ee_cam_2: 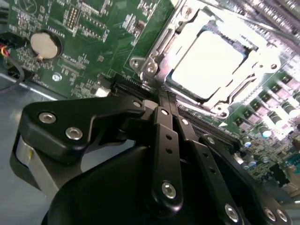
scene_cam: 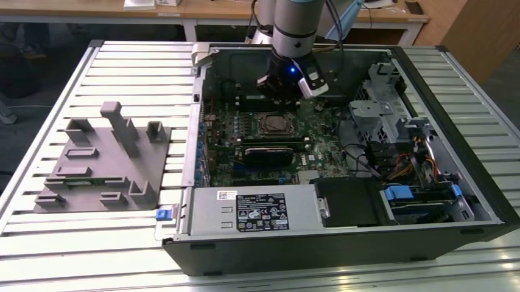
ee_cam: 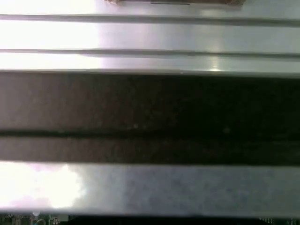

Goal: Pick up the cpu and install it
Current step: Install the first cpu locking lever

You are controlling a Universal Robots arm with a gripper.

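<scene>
- Hanging over the far half of the open computer case (scene_cam: 488, 201), the pincer (scene_cam: 286, 85) sits above the motherboard (scene_cam: 313, 149), just beyond the socket frame (scene_cam: 276, 124). In the second wrist view its black linkages (ee_cam_2: 164, 140) converge toward the tip, and the pincer is clenched and carries nothing.
- Just past those linkages in that view, the cpu (ee_cam_2: 208, 63) lies inside the socket frame (ee_cam_2: 154, 61), its pale top bright and square to the metal rim. It appears seated, though whether it is fully down cannot be judged.
- Risk, as a judgement: the pincer is close above the socket, so a descent slightly off line could strike the rim or nudge the chip askew, and a skewed chip pressed down could damage the contacts beneath.
- Second risk: the coin cell (ee_cam_2: 45, 45) and small board parts lie near the linkages; a sideways sweep at this height could catch them.
- Farther off, toward the bench's edge at the exterior view's left, the grey fixture (scene_cam: 101, 161) with upright blocks stands on the slatted bench (scene_cam: 49, 243), close beside the case.
- Farthest, the first wrist view offers blurred pale and dark bands (ee_cam: 150, 117), too unclear to name.
</scene>
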